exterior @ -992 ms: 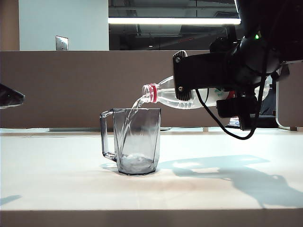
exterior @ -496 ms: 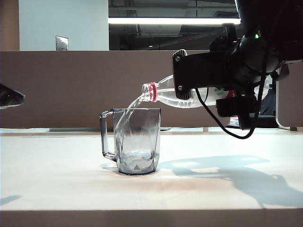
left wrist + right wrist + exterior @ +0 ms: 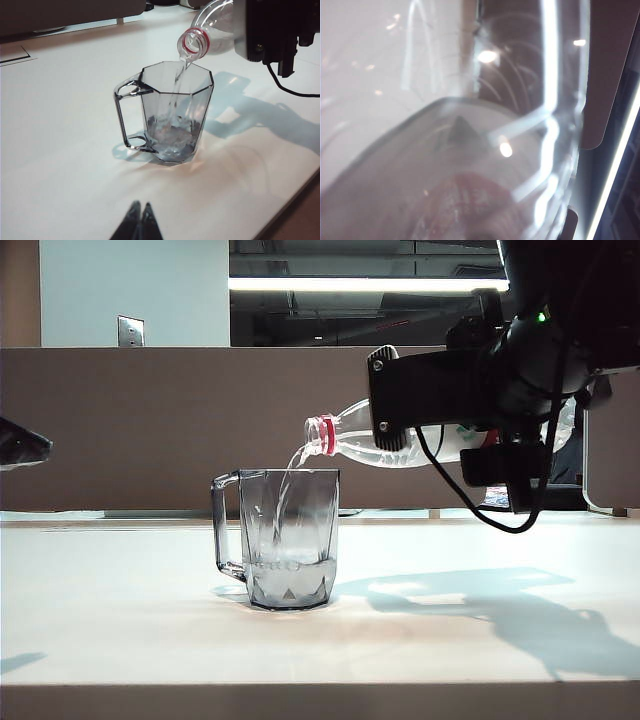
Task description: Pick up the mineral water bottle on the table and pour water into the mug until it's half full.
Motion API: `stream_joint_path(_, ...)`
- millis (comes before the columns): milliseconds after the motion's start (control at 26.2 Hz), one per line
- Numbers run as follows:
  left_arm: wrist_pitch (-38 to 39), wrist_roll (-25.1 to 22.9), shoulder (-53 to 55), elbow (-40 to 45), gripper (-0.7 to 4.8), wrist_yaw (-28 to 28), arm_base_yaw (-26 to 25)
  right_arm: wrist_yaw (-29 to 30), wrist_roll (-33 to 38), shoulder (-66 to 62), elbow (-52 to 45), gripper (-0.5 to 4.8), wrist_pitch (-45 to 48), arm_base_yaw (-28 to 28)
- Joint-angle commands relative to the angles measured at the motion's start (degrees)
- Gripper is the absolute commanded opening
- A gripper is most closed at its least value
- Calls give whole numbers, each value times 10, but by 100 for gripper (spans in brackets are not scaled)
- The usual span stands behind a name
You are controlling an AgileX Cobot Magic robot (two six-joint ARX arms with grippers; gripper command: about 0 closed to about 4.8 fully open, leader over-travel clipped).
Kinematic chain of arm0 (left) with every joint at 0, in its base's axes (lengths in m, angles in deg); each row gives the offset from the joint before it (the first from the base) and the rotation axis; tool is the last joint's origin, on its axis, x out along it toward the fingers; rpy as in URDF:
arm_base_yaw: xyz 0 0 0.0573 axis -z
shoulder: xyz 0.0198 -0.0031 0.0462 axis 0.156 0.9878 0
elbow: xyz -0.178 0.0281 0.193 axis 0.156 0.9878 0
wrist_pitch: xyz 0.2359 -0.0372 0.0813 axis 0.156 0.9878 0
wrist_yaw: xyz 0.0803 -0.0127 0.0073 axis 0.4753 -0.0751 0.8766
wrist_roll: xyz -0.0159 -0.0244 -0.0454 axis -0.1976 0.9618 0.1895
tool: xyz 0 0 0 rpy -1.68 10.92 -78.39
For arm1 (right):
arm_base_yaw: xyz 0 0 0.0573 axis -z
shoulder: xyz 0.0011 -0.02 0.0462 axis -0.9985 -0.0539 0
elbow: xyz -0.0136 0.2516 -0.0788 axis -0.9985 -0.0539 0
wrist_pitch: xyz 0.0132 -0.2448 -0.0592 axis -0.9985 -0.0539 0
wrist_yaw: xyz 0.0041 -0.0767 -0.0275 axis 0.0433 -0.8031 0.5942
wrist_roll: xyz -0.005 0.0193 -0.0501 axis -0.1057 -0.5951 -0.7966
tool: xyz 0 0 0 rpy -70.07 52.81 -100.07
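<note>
I am working over the table (image 3: 120, 620), right arm reaching in from the right, left arm parked off to the left with its left gripper (image 3: 140, 223) pinched together, hovering near the mug and holding nothing. My right gripper (image 3: 400, 405) is staying clamped on the mineral water bottle (image 3: 352, 438), tipped nearly level, mouth just above the mug (image 3: 288, 538) rim. The water (image 3: 290, 575) is streaming down; over the last second the level has been climbing, now reaching roughly a quarter up. Judgement: halfway mark is approaching, so I should be readying to tip back.
</note>
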Motion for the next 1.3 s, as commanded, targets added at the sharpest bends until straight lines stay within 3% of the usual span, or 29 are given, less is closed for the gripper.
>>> stream_joint_path(38,-7,0,0,-2,-5,0,0,-3,2,6,5,322,28,-1)
stream_joint_path(1297,-7,0,0,-2,-5,0,0,-3,-8,6,5,322,28,-1)
